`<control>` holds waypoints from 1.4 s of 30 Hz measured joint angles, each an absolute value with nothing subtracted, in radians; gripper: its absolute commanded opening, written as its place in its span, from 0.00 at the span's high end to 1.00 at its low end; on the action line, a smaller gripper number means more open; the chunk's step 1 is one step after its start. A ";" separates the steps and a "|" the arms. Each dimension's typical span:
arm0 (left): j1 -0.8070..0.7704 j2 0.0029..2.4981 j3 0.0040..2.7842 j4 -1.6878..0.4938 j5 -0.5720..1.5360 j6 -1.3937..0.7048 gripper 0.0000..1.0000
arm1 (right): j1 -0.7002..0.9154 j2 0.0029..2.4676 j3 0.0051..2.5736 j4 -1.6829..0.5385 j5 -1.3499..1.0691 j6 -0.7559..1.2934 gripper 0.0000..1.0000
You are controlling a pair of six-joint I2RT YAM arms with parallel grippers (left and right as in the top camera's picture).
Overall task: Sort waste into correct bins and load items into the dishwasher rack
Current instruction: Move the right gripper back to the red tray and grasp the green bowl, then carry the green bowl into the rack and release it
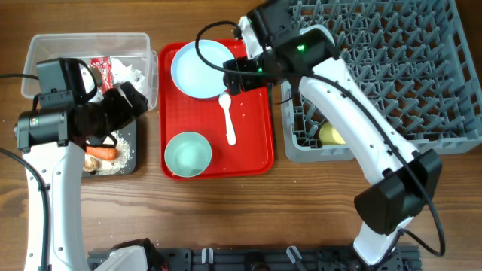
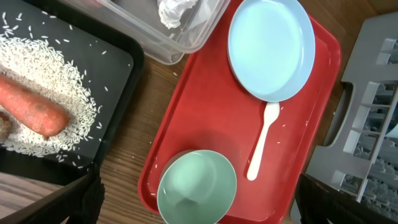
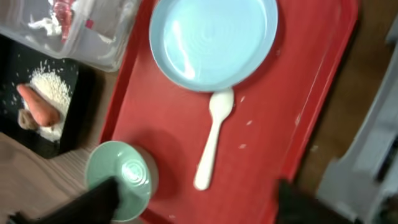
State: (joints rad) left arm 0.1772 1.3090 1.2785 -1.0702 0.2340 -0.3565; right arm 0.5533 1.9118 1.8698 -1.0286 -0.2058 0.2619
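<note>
- The pale blue plate (image 1: 199, 69) lies flat at the far end of the red tray (image 1: 256, 150).
- The white spoon (image 1: 228, 120) lies just on the near side of the plate. Its bowl end is at the plate's rim and its handle points toward the tray's near edge.
- A pale green-blue bowl (image 1: 187, 154) stands upright and empty in the near left corner of the red tray. A few loose white grains are scattered on the tray's bare surface.
- The carrot (image 1: 102, 153) rests on a bed of rice (image 2: 37, 68) in the black tray (image 2: 118, 56), which sits left of the red tray. A small brown scrap (image 3: 25, 118) touches one end of the carrot.
- The crumpled napkin (image 1: 128, 74) with its red-printed wrapper sits in the clear tub (image 1: 45, 45), just beyond the black tray.
- The grey rack (image 1: 392, 68) stands right of the red tray. A yellow cup (image 1: 331, 135) is in its near left corner, partly hidden by the right arm.
- The left pincer (image 2: 199, 193) is released, its fingers spread wide with nothing between them. It hangs above the spot where the clear tub meets the black tray.
- The right pincer (image 3: 199, 199) is also released and empty, and hangs over the far right part of the red tray beside the plate.
- All of this sits on a wooden bench (image 1: 226, 218).
</note>
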 measured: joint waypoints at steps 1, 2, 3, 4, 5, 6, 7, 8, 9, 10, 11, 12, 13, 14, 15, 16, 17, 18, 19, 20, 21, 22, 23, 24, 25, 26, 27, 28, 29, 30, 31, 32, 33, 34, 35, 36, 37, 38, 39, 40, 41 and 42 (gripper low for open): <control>0.177 1.309 1.279 -1.069 0.234 -0.356 0.00 | 0.577 1.912 1.820 -1.008 -0.205 0.329 0.35; 0.177 1.309 1.279 -1.069 0.234 -0.356 0.00 | 0.606 1.913 1.761 -0.977 -0.205 0.380 0.35; 0.177 1.309 1.279 -1.069 0.234 -0.356 0.00 | 0.634 1.913 1.704 -0.937 -0.206 0.422 0.34; 0.177 1.309 1.279 -1.070 0.234 -0.356 0.00 | 0.671 1.914 1.636 -0.894 -0.210 0.462 0.34; 0.177 1.309 1.279 -1.070 0.234 -0.356 0.00 | 0.711 1.914 1.562 -0.834 -0.220 0.505 0.34; 0.177 1.309 1.279 -1.070 0.234 -0.356 0.00 | 0.743 1.915 1.508 -0.790 -0.225 0.542 0.35; 0.177 1.309 1.279 -1.071 0.234 -0.356 0.00 | 0.773 1.915 1.455 -0.731 -0.228 0.575 0.42; 0.177 1.309 1.279 -1.069 0.234 -0.356 0.00 | 0.799 1.915 1.414 -0.690 -0.228 0.610 0.50; 0.177 1.309 1.279 -1.070 0.234 -0.356 0.00 | 0.819 1.914 1.379 -0.646 -0.224 0.646 0.52; 0.177 1.309 1.279 -1.070 0.234 -0.356 0.00 | 0.828 1.914 1.346 -0.587 -0.218 0.674 0.58; 0.177 1.309 1.279 -1.070 0.234 -0.356 0.00 | 0.831 1.914 1.312 -0.539 -0.212 0.705 0.62; 0.177 1.309 1.279 -1.070 0.234 -0.356 0.00 | 0.831 1.915 1.270 -0.487 -0.204 0.730 0.66; 0.177 1.309 1.279 -1.070 0.234 -0.356 0.00 | 0.831 1.915 1.251 -0.469 -0.200 0.741 0.69; 0.177 1.309 1.279 -1.070 0.234 -0.356 0.00 | 0.831 1.915 1.232 -0.451 -0.200 0.756 0.74; 0.177 1.309 1.279 -1.070 0.234 -0.356 0.00 | 0.831 1.915 1.217 -0.444 -0.200 0.765 0.80; 0.177 1.309 1.279 -1.070 0.234 -0.356 0.00 | 0.831 1.915 1.214 -0.443 -0.200 0.771 0.81; 0.177 1.309 1.279 -1.070 0.234 -0.356 0.00 | 0.831 1.915 1.213 -0.437 -0.199 0.778 0.83; 0.177 1.309 1.279 -1.070 0.234 -0.356 0.00 | 0.831 1.915 1.213 -0.430 -0.198 0.778 0.87; 0.177 1.309 1.279 -1.070 0.234 -0.356 0.00 | 0.831 1.915 1.213 -0.427 -0.198 0.782 0.91; 0.177 1.309 1.279 -1.070 0.234 -0.356 0.00 | 0.831 1.915 1.213 -0.425 -0.197 0.785 0.96; 0.177 1.309 1.279 -1.070 0.234 -0.356 0.00 | 0.831 1.915 1.213 -0.424 -0.197 0.785 0.95; 0.177 1.309 1.279 -1.070 0.234 -0.356 0.00 | 0.829 1.915 1.212 -0.421 -0.197 0.785 0.96; 0.177 1.309 1.279 -1.070 0.234 -0.356 0.00 | 0.827 1.915 1.212 -0.421 -0.194 0.785 0.96; 0.177 1.309 1.279 -1.070 0.234 -0.356 0.00 | 0.823 1.915 1.212 -0.421 -0.193 0.782 0.96; 0.177 1.309 1.279 -1.070 0.234 -0.356 0.00 | 0.816 1.915 1.212 -0.421 -0.194 0.773 0.96; 0.177 1.309 1.279 -1.070 0.234 -0.356 0.00 | 0.804 1.915 1.212 -0.428 -0.198 0.761 0.96; 0.177 1.309 1.279 -1.070 0.234 -0.356 0.00 | 0.793 1.915 1.213 -0.441 -0.202 0.755 0.96; 0.177 1.309 1.279 -1.070 0.234 -0.356 0.00 | 0.780 1.913 1.212 -0.451 -0.203 0.750 0.96; 0.177 1.309 1.279 -1.070 0.234 -0.356 0.00 | 0.760 1.898 1.213 -0.460 -0.205 0.735 0.96; 0.177 1.309 1.279 -1.070 0.234 -0.356 0.00 | 0.742 1.873 1.213 -0.469 -0.206 0.720 0.95; 0.177 1.309 1.279 -1.070 0.234 -0.356 0.00 | 0.712 1.811 1.221 -0.492 -0.201 0.702 0.96; 0.177 1.309 1.279 -1.070 0.234 -0.356 0.00 | 0.678 1.731 1.245 -0.511 -0.189 0.688 0.96; 0.177 1.309 1.279 -1.070 0.234 -0.356 0.00 | 0.642 1.649 1.273 -0.540 -0.153 0.679 0.96; 0.177 1.309 1.279 -1.069 0.234 -0.356 0.00 | 0.578 1.520 1.306 -0.569 -0.064 0.674 0.96; 0.177 1.309 1.279 -1.070 0.234 -0.356 0.00 | 0.545 1.470 1.319 -0.586 0.006 0.667 0.96; 0.177 1.309 1.279 -1.071 0.234 -0.356 0.00 | 0.501 1.414 1.319 -0.634 0.165 0.640 0.96; 0.177 1.309 1.279 -1.070 0.234 -0.356 0.00 | 0.444 1.374 1.319 -0.641 0.308 0.616 0.96; 0.177 1.309 1.279 -1.070 0.234 -0.356 0.00 | 0.410 1.366 1.319 -0.641 0.499 0.541 0.96; 0.177 1.309 1.279 -1.070 0.234 -0.356 0.00 | 0.392 1.371 1.319 -0.641 0.622 0.484 0.96; 0.177 1.309 1.279 -1.069 0.234 -0.356 0.00 | 0.384 1.390 1.319 -0.628 0.759 0.398 0.96; 0.177 1.309 1.279 -1.070 0.234 -0.356 0.00 | 0.382 1.419 1.319 -0.599 0.881 0.306 0.96; 0.177 1.309 1.279 -1.070 0.234 -0.356 0.00 | 0.382 1.472 1.317 -0.524 0.997 0.164 0.96</control>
